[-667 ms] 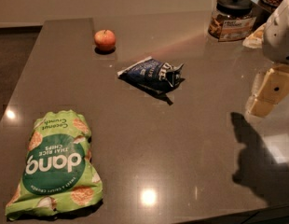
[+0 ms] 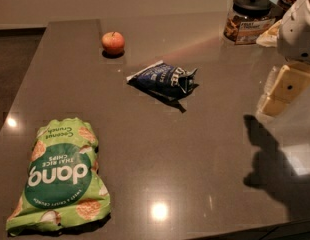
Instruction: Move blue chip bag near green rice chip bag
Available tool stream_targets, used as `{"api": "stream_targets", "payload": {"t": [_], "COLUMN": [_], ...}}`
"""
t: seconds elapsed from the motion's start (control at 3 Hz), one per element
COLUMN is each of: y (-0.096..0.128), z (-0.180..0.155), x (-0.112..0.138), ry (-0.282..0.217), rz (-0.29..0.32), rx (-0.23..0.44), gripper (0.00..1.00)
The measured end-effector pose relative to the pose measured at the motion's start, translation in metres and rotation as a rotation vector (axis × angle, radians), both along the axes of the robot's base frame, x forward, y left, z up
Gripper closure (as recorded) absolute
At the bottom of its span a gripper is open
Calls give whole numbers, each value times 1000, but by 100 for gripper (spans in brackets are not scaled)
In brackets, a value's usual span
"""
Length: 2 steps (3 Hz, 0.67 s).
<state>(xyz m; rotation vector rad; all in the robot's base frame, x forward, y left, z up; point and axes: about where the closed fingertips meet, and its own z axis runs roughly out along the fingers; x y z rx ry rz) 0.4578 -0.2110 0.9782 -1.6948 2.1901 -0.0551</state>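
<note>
The blue chip bag [image 2: 164,79] is small, crumpled and dark navy. It lies flat on the grey table [image 2: 195,154], a little beyond its middle. The green rice chip bag [image 2: 61,178] is large and light green with a dark "dang" circle. It lies flat at the near left corner, well apart from the blue bag. My gripper [image 2: 284,90], white arm with cream tips, hangs above the table at the right edge. It is to the right of the blue bag, clear of it and holding nothing that shows.
A red apple [image 2: 113,43] stands at the far left, behind the blue bag. A dark-lidded jar [image 2: 247,18] and other packages stand at the far right corner. The arm's shadow falls on the near right of the table.
My gripper has shifted slightly to the left. Both bags and the apple lie where they were.
</note>
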Motion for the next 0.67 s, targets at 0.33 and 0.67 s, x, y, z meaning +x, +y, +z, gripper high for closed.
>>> {"api": "stream_targets", "payload": {"t": [0.33, 0.67], "y": [8, 21], "z": [-4, -9], "x": [24, 55], "ry": [-14, -20], "rz": [5, 15], "rx": [86, 176], "gripper": [0, 0]}}
